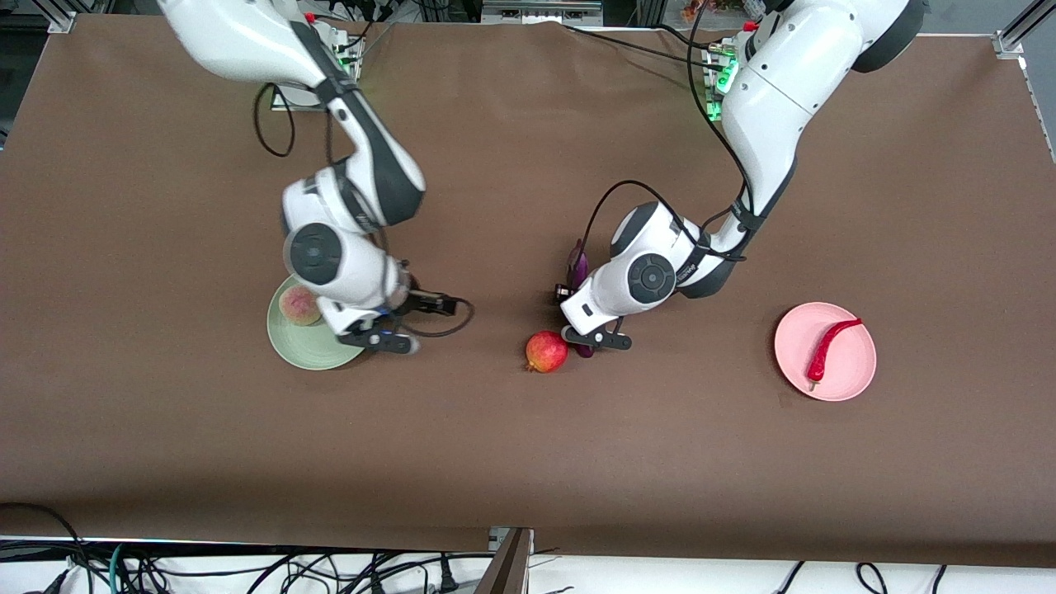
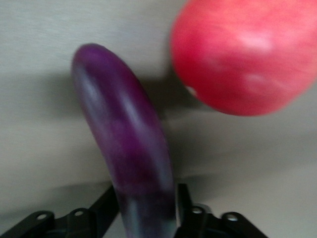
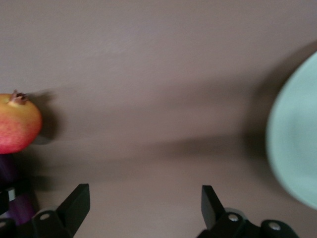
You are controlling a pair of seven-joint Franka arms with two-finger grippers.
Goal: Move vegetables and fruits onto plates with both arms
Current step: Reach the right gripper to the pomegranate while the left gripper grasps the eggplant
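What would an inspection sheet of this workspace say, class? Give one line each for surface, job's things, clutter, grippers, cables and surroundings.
Surface: brown table, bare where nothing stands.
Job's things: peach on the green plate; chili on the pink plate; pomegranate on the table beside the eggplant.
Clutter: nothing seen.
Grippers: left gripper low at the table, fingers either side of the eggplant, contact not clear; right gripper open, empty, by the green plate's edge.
Cables: black cables along both arms; a loop by the right gripper; more below the table's near edge.
Surroundings: metal frame corners by the arms' bases.
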